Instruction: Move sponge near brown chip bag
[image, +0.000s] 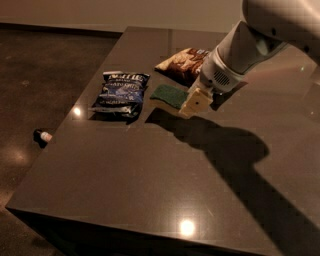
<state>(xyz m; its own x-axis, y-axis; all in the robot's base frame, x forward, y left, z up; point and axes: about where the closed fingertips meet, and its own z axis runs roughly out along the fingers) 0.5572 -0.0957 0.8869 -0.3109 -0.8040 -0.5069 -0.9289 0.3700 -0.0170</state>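
The green sponge (169, 95) hangs just above the dark table (150, 175), casting a shadow below it. My gripper (189, 104) is shut on the sponge's right end, with its cream fingers (196, 101) showing under the white arm. The brown chip bag (184, 63) lies flat just behind and to the right of the sponge, partly hidden by my arm. The sponge is close to the bag's near edge.
A dark blue chip bag (121, 91) lies left of the sponge. A small bottle-like object (42, 135) lies on the floor to the table's left. My arm's shadow runs across the right half of the table.
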